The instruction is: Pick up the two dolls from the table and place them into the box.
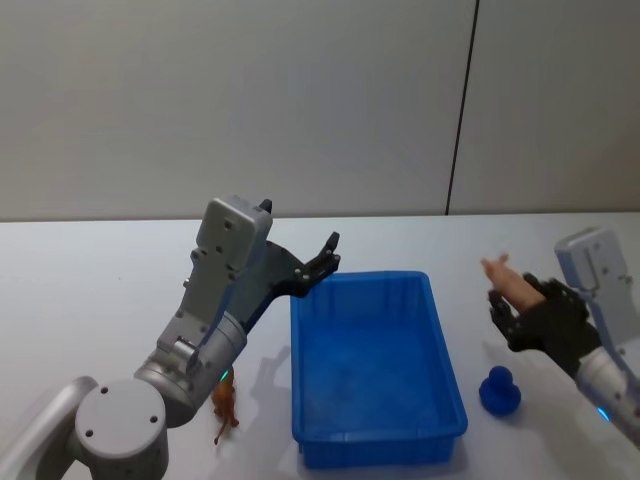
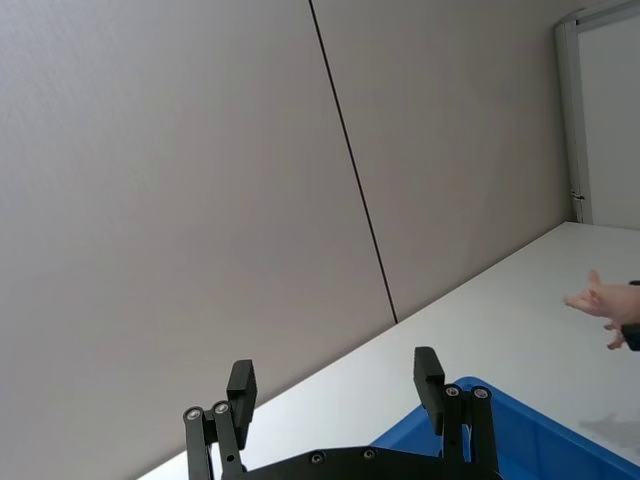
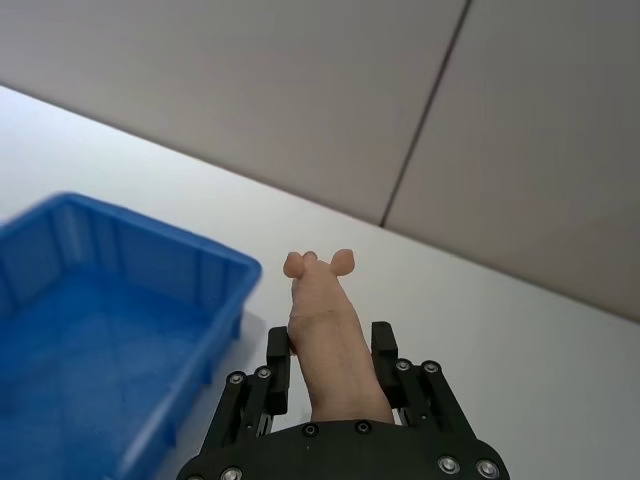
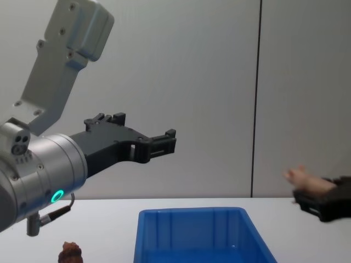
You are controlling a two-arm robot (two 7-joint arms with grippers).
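One pinkish doll [image 3: 322,300] sits gripped in the right claw [image 3: 330,344], left claw [image 2: 335,372] gapes; head view catches brown doll [image 1: 225,406].

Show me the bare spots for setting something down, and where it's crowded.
Free: the table behind the box, up to the wall, and the box's bare floor. Crowded: left of the box, the brown doll by the left arm, left gripper open above the rim; right of it, a blue toy and the right gripper holding the pink doll.

A reddish-brown doll [image 1: 226,408] stood on the table [image 1: 90,290] left of the blue box [image 1: 446,362]; a pale pink doll [image 3: 325,325] hung right of it, clamped in the right gripper [image 3: 330,348].
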